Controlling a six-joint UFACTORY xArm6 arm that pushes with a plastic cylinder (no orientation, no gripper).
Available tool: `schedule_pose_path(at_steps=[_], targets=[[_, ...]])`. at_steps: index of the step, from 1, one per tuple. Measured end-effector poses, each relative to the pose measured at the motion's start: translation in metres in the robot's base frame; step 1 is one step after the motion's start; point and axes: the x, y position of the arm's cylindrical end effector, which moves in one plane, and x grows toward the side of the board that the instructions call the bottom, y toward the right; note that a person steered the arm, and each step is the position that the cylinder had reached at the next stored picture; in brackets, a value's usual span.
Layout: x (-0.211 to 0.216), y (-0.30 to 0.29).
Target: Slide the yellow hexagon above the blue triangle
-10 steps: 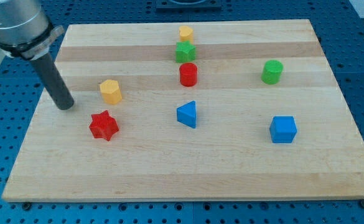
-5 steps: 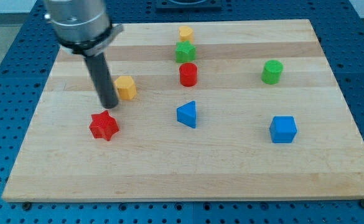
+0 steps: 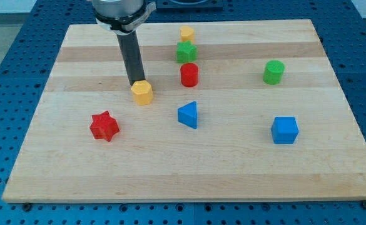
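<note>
Our arm carries no jaws, only a rod, and its upper part is cut off at the view's top. My tip [image 3: 136, 84] touches the yellow hexagon [image 3: 142, 92] from the view's top-left. The hexagon sits on the table [image 3: 245, 169], up and left of the blue triangle [image 3: 188, 115]. We can make out the heart shape of the small yellow block [image 3: 187, 33] behind the green star [image 3: 186, 52].
</note>
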Motion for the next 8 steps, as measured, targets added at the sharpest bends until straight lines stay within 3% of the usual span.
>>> schedule_pose_path(at_steps=[2,4,8], targets=[[-0.018,-0.018],[0.030,-0.039],[0.031,0.041]])
